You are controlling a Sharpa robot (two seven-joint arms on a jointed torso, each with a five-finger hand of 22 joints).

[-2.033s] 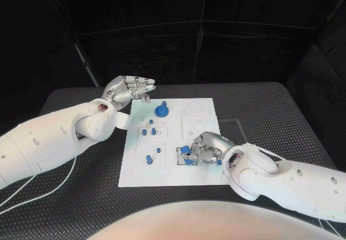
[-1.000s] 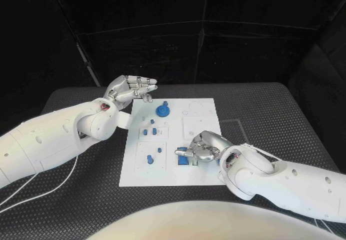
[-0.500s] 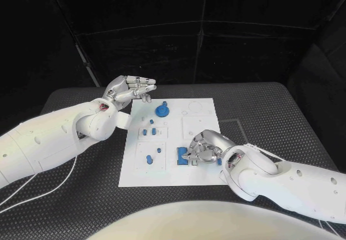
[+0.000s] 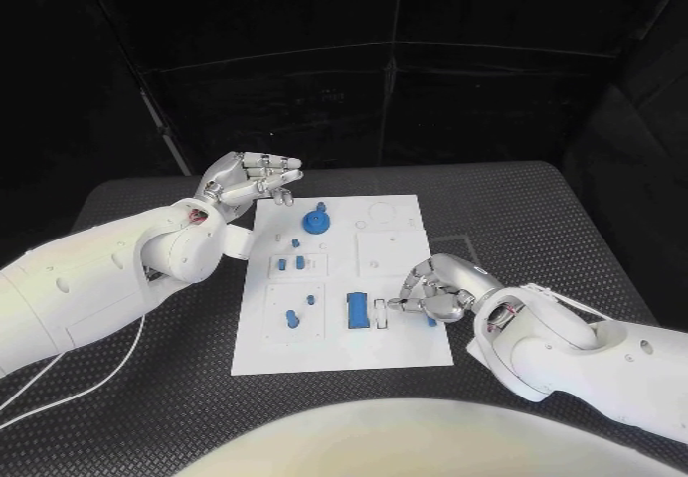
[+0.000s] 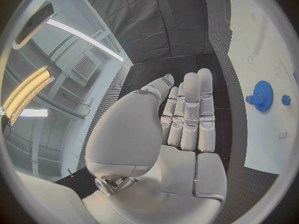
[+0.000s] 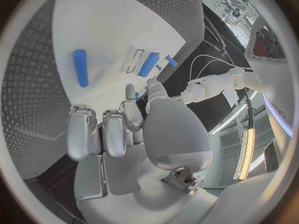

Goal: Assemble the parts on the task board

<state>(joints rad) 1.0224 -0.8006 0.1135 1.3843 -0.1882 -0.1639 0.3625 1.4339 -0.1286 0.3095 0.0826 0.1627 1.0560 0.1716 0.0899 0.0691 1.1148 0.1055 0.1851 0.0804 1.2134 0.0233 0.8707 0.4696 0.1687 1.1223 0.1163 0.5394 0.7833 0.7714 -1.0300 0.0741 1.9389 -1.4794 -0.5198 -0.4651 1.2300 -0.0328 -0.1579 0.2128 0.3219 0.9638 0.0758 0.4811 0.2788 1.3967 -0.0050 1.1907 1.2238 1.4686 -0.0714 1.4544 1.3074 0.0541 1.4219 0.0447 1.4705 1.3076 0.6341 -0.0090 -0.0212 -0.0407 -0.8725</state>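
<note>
The right robot hand (image 4: 437, 295) has been drawn back toward the right edge of the task board (image 4: 406, 343), and its fingers are seen curled in with nothing between them. A blue rectangular part (image 4: 356, 311), which was covered by that hand half a second ago, is now left lying flat in the near middle of the board, just beside the fingertips and apart from them. From this it is judged that the part has been set down or seated and released, so one piece of the assembly is likely done. Whether it is fully seated cannot be told. The left robot hand (image 4: 247, 178) has been kept raised beyond the board's far left corner, fingers loosely spread and empty. The blue gear (image 4: 317, 221) and the smaller parts remain on the board.
</note>
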